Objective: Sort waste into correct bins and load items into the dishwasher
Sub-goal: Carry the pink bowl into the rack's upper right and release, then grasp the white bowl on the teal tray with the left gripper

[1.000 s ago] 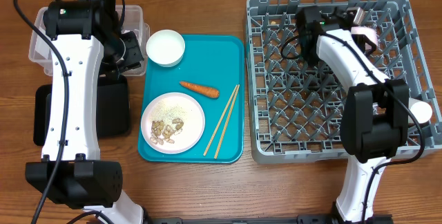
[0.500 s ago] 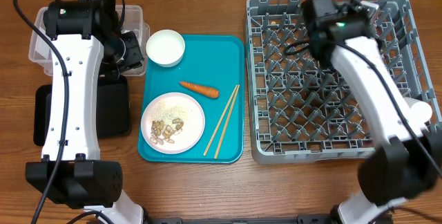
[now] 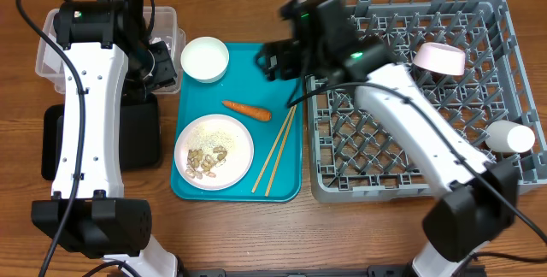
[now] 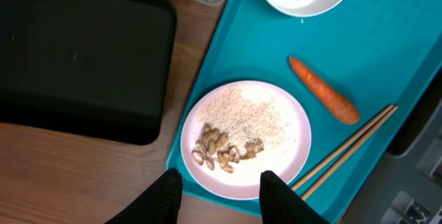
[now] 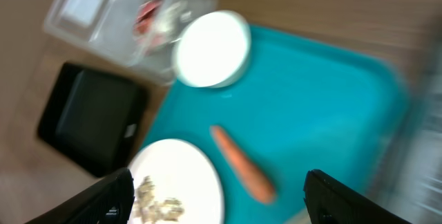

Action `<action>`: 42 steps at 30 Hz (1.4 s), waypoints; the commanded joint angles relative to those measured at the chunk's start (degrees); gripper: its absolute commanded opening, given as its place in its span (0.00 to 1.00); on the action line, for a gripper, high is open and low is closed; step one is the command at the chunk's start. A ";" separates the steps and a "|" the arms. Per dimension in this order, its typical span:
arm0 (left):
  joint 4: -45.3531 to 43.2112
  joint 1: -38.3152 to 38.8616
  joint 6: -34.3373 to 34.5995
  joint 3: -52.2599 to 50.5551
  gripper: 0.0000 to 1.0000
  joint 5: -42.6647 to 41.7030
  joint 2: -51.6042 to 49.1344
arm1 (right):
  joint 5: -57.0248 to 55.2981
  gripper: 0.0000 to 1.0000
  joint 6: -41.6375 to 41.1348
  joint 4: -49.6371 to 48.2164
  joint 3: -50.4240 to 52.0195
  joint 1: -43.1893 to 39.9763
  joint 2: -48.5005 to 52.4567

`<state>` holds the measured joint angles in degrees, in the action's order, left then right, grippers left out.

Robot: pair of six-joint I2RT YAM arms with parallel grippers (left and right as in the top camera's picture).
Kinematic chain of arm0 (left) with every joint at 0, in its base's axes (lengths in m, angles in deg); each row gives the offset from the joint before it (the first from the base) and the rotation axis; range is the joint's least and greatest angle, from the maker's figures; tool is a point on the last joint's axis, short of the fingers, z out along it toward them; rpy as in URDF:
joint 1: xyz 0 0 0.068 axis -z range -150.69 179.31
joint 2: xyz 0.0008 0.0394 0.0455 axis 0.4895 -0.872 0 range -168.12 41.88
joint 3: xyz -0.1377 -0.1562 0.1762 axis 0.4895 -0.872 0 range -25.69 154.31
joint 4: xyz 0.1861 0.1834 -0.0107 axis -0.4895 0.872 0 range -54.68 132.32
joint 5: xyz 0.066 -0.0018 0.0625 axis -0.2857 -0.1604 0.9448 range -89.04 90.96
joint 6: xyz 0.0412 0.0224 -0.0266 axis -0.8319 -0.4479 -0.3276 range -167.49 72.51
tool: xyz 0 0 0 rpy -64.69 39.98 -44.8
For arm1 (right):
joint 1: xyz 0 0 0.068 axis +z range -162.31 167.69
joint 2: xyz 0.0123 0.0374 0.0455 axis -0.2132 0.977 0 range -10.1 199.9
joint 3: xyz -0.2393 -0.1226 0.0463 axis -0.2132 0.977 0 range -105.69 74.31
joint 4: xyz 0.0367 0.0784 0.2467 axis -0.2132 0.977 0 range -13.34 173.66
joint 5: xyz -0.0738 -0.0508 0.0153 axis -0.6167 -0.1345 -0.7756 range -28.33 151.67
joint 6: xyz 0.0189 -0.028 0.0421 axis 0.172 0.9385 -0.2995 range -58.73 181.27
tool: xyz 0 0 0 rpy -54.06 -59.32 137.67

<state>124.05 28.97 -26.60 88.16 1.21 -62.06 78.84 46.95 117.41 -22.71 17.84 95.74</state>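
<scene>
My right gripper (image 3: 276,59) is open and empty, above the far right corner of the teal tray (image 3: 286,63). In its blurred view (image 5: 217,203) I see a white bowl (image 5: 210,49), the carrot (image 5: 242,163) and the plate (image 5: 176,182). My left gripper (image 3: 161,61) is open and empty; its view (image 4: 221,196) looks down on the plate (image 4: 245,137) of rice and nut scraps. The carrot (image 3: 247,110), chopsticks (image 3: 275,149), plate (image 3: 214,151) and bowl (image 3: 205,58) lie on the tray. Another bowl (image 3: 440,57) and the cup (image 3: 510,137) sit in the grey rack (image 3: 410,183).
The clear tub (image 3: 167,22) stands at the far left, with the red-and-silver wrapper (image 5: 148,15) in it. The black tray (image 3: 141,136) lies in front of it, left of the teal tray. My left arm (image 3: 81,97) reaches over both.
My right arm has swung left from the back of the rack to over the teal tray, leaving a pink bowl in the rack. The left arm has not moved.
</scene>
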 commanded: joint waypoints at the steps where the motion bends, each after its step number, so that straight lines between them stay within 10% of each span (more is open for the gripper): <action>1: -2.69 0.76 -3.23 0.55 0.40 -3.04 0.90 | -6.14 0.82 -6.27 -1.55 -0.35 1.55 1.92; 24: -25.77 10.03 -9.35 -1.09 0.50 -4.11 -26.93 | -24.83 0.87 -10.80 32.72 -4.74 -24.76 -8.46; 42: -26.99 10.14 -9.35 2.67 0.42 -0.87 -30.86 | -24.85 0.87 -10.82 35.01 -4.70 -25.40 -8.44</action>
<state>96.95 38.72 -34.67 87.57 -0.61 -92.20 54.21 36.41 152.58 -25.99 -7.44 88.42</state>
